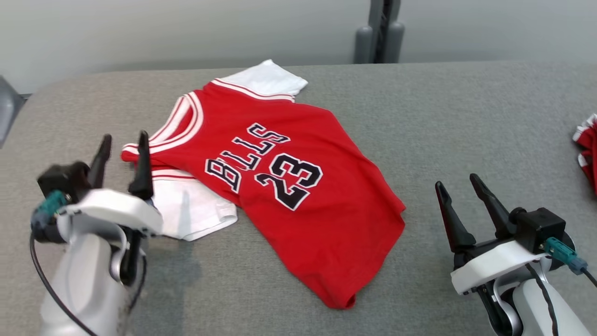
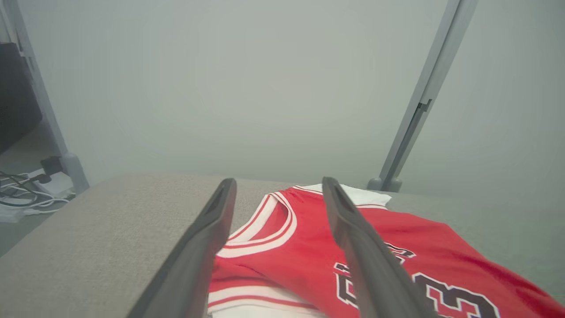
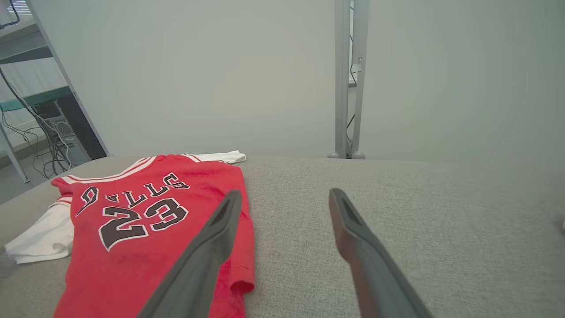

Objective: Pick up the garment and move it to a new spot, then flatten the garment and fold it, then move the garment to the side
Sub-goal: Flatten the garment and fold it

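The garment [image 1: 298,186], a red jersey-style T-shirt with white sleeves, black letters and the number 23, lies spread diagonally on the grey table [image 1: 466,130], collar toward the left. My left gripper [image 1: 123,142] hovers open beside the collar and near sleeve, nothing between its fingers. In the left wrist view the garment's collar [image 2: 273,221] shows between the open left gripper [image 2: 279,187]. My right gripper [image 1: 458,181] stands open to the right of the hem, apart from it. The right wrist view shows the garment [image 3: 145,229] left of the open right gripper [image 3: 284,196].
A second red garment with white trim [image 1: 588,149] lies at the table's right edge. A grey post [image 1: 381,32] stands behind the table's far edge. Bare grey cloth stretches between the two garments.
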Controlling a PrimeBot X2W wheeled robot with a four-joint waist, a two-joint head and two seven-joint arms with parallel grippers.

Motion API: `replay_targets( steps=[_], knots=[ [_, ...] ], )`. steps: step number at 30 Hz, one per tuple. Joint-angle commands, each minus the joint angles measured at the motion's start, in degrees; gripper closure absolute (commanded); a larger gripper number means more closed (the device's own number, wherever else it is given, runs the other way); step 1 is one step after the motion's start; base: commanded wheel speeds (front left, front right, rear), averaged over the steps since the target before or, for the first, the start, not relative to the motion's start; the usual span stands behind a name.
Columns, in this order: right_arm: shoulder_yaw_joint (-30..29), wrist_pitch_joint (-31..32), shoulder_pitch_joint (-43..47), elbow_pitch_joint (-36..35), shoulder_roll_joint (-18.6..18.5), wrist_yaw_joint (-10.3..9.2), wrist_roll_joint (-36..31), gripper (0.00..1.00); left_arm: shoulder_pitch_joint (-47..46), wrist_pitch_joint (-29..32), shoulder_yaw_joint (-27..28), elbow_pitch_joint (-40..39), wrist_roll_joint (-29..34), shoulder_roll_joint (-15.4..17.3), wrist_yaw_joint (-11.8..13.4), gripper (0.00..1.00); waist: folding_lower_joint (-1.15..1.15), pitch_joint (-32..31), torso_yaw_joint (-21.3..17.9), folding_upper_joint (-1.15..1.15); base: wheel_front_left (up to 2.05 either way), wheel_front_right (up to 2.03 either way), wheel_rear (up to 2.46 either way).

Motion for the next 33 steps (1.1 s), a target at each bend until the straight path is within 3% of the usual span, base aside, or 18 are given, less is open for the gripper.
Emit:
replay_targets(
  steps=[1,10,17,26,27,33],
  knots=[
    [-0.1,0.0,0.64,0.63,-0.35,-0.02,0.51,0.0,2.89,-0.32,0.1,-2.49,-0.56,-0.53,-0.38,0.0,0.0,-1.75,2.15,0.0,0.0,0.0,0.0],
    [-1.57,0.2,0.67,6.45,-1.8,-0.02,2.96,0.0,19.45,-0.45,-1.65,-18.13,-0.99,-5.48,-0.48,0.0,0.0,-2.61,7.95,0.0,0.0,0.0,0.0],
    [-1.65,3.45,-1.53,13.69,-2.78,-0.02,6.86,0.0,21.47,-0.46,-4.36,-18.96,-0.55,-6.42,0.13,0.0,0.0,-1.31,12.55,0.0,0.0,0.0,0.0],
    [1.4,6.1,-4.77,20.43,-3.84,-0.02,11.7,0.0,21.32,-0.47,-4.46,-18.75,-0.81,-6.77,-0.27,0.0,0.0,-0.08,15.75,0.0,0.0,0.0,0.0],
    [1.97,5.87,-5.27,20.94,-3.88,-0.01,12.06,0.99,21.42,-0.47,-4.41,-18.7,-0.77,-6.8,-0.25,0.0,0.0,-0.01,15.96,0.0,0.0,0.0,0.0],
    [2.88,3.77,-9.28,24.08,-6.66,-0.02,10.26,1.0,21.42,-0.47,-4.32,-18.52,-0.25,-6.91,-0.48,0.0,0.0,0.45,16.7,0.0,0.0,0.0,0.0]
  ],
)
